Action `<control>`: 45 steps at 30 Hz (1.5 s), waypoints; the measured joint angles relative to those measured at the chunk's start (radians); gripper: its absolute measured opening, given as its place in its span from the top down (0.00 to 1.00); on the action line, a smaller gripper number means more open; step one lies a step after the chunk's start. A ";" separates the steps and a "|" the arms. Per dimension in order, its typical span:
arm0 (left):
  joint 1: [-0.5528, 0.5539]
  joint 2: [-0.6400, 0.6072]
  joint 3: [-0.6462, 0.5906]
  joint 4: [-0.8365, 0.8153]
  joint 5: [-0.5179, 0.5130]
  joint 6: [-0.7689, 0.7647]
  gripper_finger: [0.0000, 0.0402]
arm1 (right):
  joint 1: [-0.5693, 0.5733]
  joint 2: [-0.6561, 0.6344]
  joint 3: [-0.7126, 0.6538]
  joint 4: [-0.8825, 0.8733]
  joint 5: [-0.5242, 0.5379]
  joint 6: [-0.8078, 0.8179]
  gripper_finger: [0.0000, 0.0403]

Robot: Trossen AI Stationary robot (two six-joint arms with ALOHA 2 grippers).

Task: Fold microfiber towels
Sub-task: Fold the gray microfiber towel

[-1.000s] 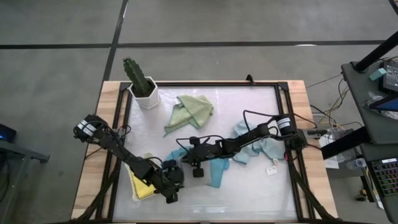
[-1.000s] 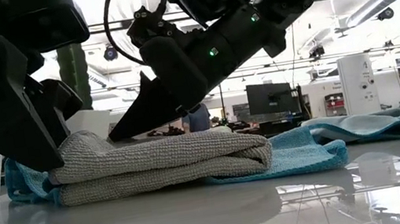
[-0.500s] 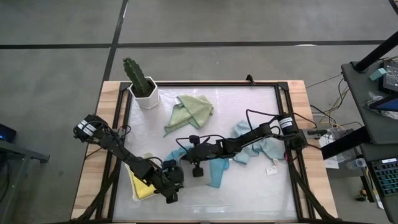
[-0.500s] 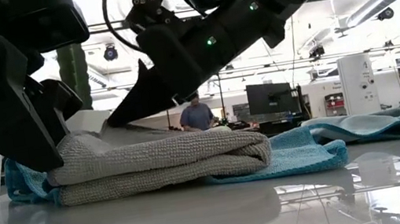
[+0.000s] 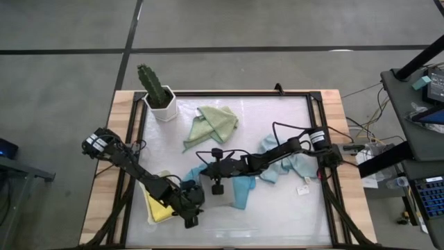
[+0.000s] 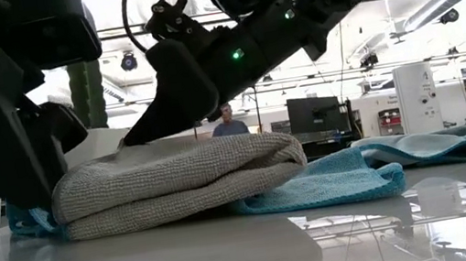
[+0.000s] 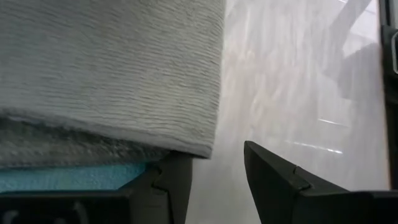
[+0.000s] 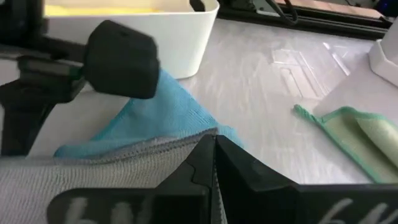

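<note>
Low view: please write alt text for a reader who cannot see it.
A folded grey towel lies on a teal towel, with the right gripper shut, its tip on the grey towel's top. The left gripper stands at the fold's other end; a pale blue towel lies beyond.

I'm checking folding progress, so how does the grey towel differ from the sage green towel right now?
The grey towel is doubled over into a thick neat fold, lying on a teal towel; the sage green towel lies crumpled and loose on the bare table. The right gripper is shut on the grey towel's edge; nothing touches the green one. Both are small plain cloths.
</note>
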 joint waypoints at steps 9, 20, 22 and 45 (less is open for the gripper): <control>-0.001 -0.003 -0.002 0.000 0.039 -0.028 0.68 | -0.003 0.043 0.007 0.072 0.016 0.056 0.98; 0.000 -0.042 0.004 0.000 0.067 -0.027 0.68 | -0.003 0.132 0.054 0.071 0.015 0.072 0.98; 0.000 -0.058 0.005 -0.001 0.067 -0.027 0.68 | -0.003 0.132 0.054 0.070 0.015 0.072 0.98; 0.013 -0.109 0.008 0.001 0.064 0.005 0.68 | -0.002 0.099 0.053 0.029 0.013 0.071 0.66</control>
